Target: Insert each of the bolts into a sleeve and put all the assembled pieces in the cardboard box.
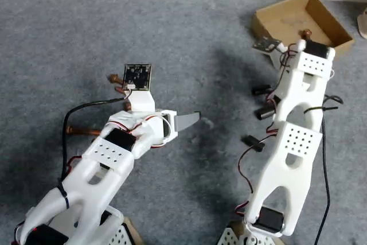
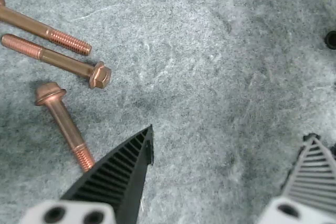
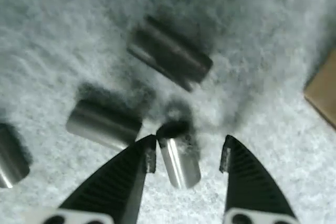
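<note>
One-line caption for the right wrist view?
Open right gripper straddles one sleeve; three other sleeves lie nearby, cardboard box close by.

Overall light: was soft, even and moderately bright across the grey mat [image 1: 189, 27].
Source: seemed to lie toward 3 o'clock in the high view, judging by the shadows.
Arm shadows: fell wide and soft-edged toward 9 o'clock, darkest beside the right arm [image 1: 292, 142].
Bolts [image 2: 64, 124]: cast faint, smudged shadows and their copper carried a dull sheen.
Sleeves [image 3: 105, 124]: bore pale streaks of glare, with dark shadows pooled against them.
</note>
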